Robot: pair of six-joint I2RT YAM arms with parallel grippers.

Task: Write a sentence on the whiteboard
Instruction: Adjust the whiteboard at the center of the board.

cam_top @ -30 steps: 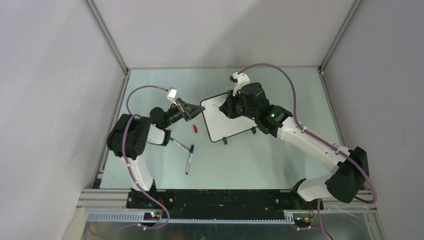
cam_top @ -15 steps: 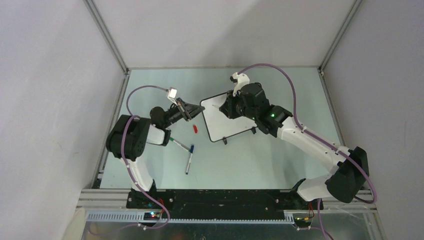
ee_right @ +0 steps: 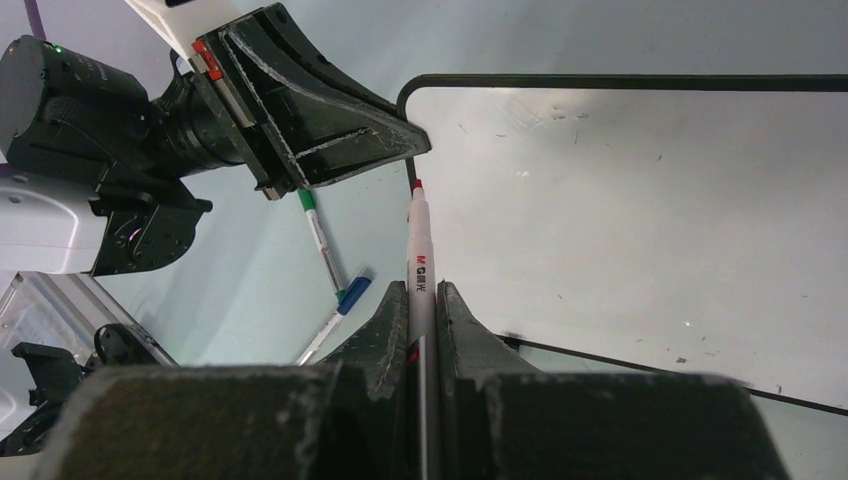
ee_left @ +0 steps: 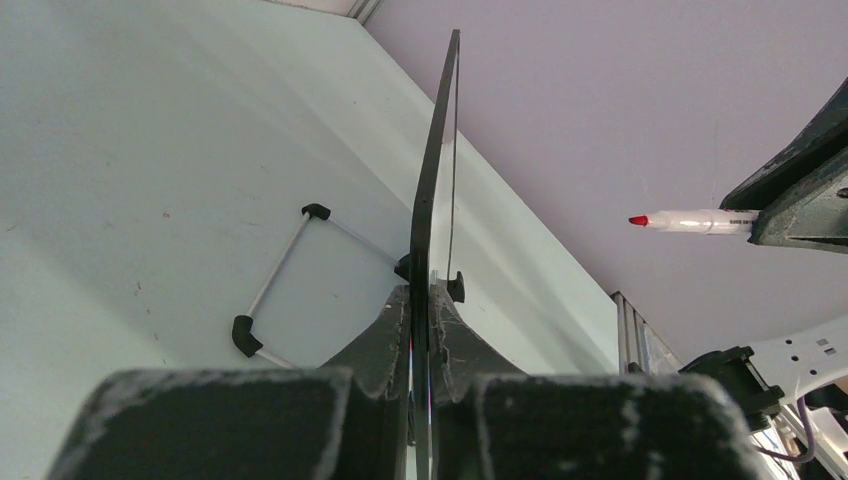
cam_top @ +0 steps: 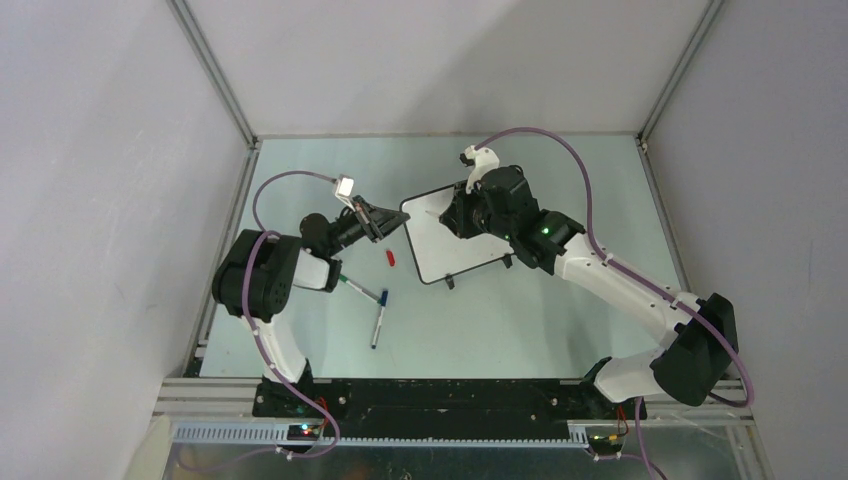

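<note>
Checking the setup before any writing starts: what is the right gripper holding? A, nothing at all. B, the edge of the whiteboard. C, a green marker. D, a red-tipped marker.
D: the right gripper is shut on a white marker with a bare red tip, while the left gripper clamps the edge of the whiteboard.

Left arm [cam_top: 262, 280] is folded at the elbow, forearm directed rightward; left gripper [cam_top: 385, 222] is clamped on the whiteboard [cam_top: 455, 250] edge. Right arm [cam_top: 620, 285] is extended up-left; right gripper [cam_top: 447, 215] is clamped on a red marker [ee_right: 415, 270].
</note>
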